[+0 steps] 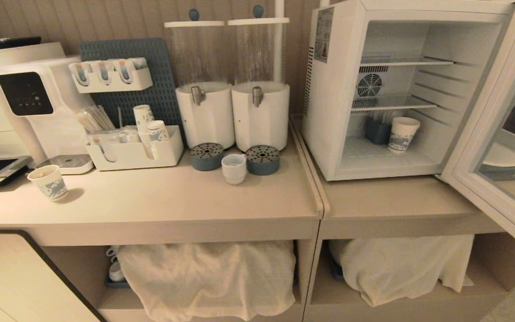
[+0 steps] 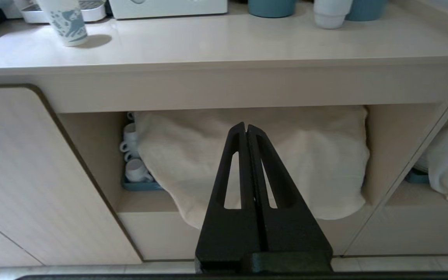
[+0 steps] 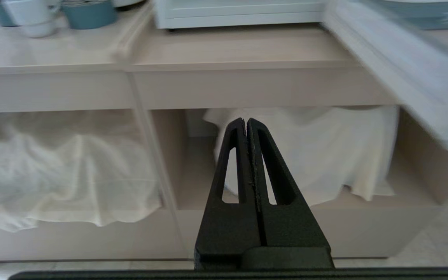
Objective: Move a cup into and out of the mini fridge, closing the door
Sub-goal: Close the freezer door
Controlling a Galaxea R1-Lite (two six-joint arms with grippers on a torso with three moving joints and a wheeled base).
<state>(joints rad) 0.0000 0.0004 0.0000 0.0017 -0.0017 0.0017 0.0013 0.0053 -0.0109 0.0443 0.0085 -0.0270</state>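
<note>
The small white cup (image 1: 234,168) stands on the counter between two blue drip trays, in front of the drink dispensers; its base also shows in the left wrist view (image 2: 329,15). The white mini fridge (image 1: 329,89) sits on the right counter with its glass door (image 1: 485,147) swung wide open to the right. A patterned paper cup (image 1: 403,134) stands inside on the fridge floor. Neither arm appears in the head view. My left gripper (image 2: 245,125) hangs shut and empty below counter height, facing the lower shelf. My right gripper (image 3: 246,120) is likewise shut and empty, low before the right shelf.
Two white drink dispensers (image 1: 233,112) stand behind the cup. A coffee machine (image 1: 29,103), an organiser of paper cups (image 1: 137,150) and a loose paper cup (image 1: 49,182) fill the left counter. Cloth-covered shelves (image 1: 208,277) lie below. The open door overhangs the counter's right front edge.
</note>
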